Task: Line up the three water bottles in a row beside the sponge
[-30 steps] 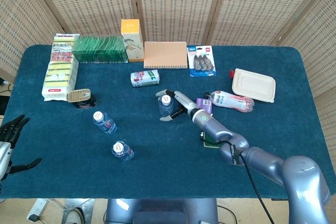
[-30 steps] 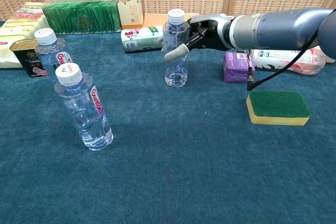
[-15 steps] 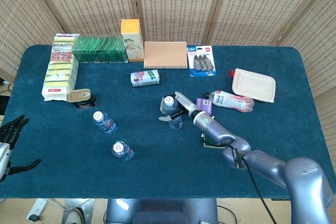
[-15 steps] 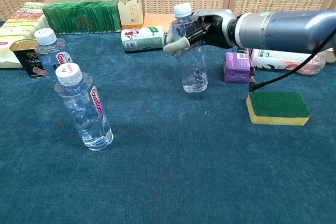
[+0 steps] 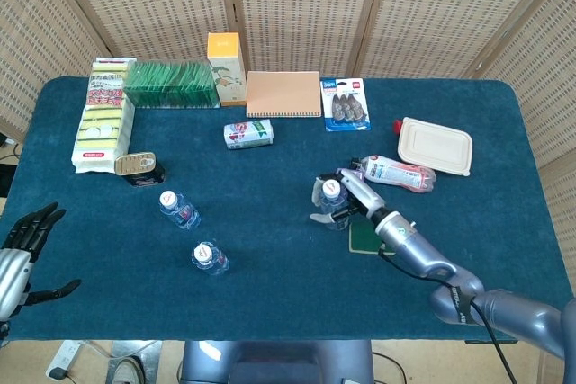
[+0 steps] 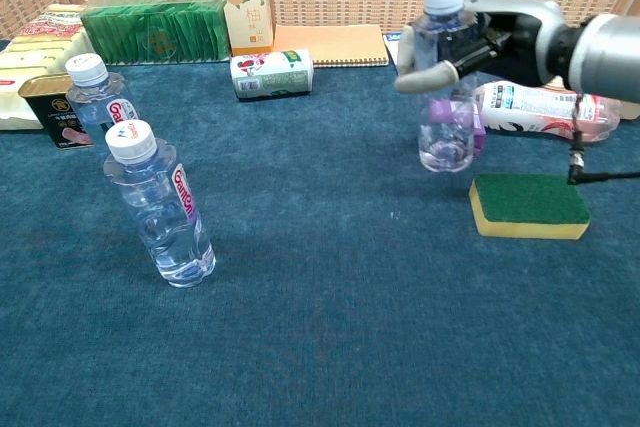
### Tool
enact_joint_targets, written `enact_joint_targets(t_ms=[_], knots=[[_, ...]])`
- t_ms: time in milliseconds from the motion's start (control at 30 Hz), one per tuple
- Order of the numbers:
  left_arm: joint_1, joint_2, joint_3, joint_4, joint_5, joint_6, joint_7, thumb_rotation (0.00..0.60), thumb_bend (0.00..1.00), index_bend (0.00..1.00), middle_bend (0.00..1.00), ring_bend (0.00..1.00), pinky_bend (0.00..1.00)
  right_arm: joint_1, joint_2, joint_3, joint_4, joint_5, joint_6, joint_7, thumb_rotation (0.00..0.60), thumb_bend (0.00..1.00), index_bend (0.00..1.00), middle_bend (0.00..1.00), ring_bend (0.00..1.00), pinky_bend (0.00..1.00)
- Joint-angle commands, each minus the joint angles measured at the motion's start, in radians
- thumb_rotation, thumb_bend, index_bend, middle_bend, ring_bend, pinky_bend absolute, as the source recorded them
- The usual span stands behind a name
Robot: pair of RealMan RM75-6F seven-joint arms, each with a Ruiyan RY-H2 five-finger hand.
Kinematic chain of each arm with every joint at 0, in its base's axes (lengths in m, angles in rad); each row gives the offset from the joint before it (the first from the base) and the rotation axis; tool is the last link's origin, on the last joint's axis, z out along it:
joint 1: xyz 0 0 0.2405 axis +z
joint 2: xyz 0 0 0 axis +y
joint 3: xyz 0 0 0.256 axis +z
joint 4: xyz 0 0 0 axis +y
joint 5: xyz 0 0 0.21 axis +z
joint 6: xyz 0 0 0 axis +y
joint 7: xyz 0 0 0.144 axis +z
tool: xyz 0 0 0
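1. Bottles first: two are standing upright at left, the nearest bottle [image 6: 160, 209] and the far bottle [image 6: 97, 99], well apart from the sponge [image 6: 528, 205].
2. I am judging them light, thin-walled and slick; I would be taking hold high on the body, below the cap.
3. I am seeing the left hand [image 5: 22, 243] idling at the table edge, fingers spread, holding nothing.
4. I am holding the third bottle [image 6: 447, 87] in the right hand [image 6: 480, 42], fingers wrapping its upper body, just left of the sponge.
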Motion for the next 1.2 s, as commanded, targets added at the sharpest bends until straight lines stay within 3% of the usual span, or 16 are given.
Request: enact_joint_targets(t_ms=[33, 733, 900, 1000, 1200], knots=[[-0.004, -0.002, 0.001, -0.003, 0.002, -0.005, 0.008, 0.6, 0.06, 0.0, 0.0, 0.0, 0.01, -0.039, -0.009, -0.038, -0.005, -0.018, 0.042, -0.006, 0.6, 0.23, 0.58, 0.62, 0.4, 0.22], [-0.006, 0.006, 0.001, 0.01, -0.006, -0.004, -0.022, 0.6, 0.06, 0.0, 0.0, 0.0, 0.01, -0.026, -0.14, -0.025, 0.07, 0.036, 0.021, -0.078, 0.6, 0.23, 0.58, 0.61, 0.39, 0.19], [-0.006, 0.007, 0.002, 0.01, -0.006, -0.002, -0.024, 0.6, 0.06, 0.0, 0.0, 0.0, 0.01, -0.03, -0.142, -0.049, 0.089, -0.016, 0.038, -0.027, 0.6, 0.19, 0.44, 0.46, 0.29, 0.15], [-0.007, 0.006, 0.003, 0.008, -0.005, -0.004, -0.021, 0.6, 0.06, 0.0, 0.0, 0.0, 0.01, -0.035, -0.137, -0.068, 0.099, -0.063, 0.069, 0.014, 0.6, 0.12, 0.39, 0.37, 0.22, 0.12], [-0.004, 0.007, 0.005, 0.007, -0.001, 0.003, -0.025, 0.6, 0.06, 0.0, 0.0, 0.0, 0.01, -0.045, -0.131, -0.102, 0.128, -0.12, 0.125, 0.087, 0.6, 0.1, 0.29, 0.24, 0.12, 0.08]])
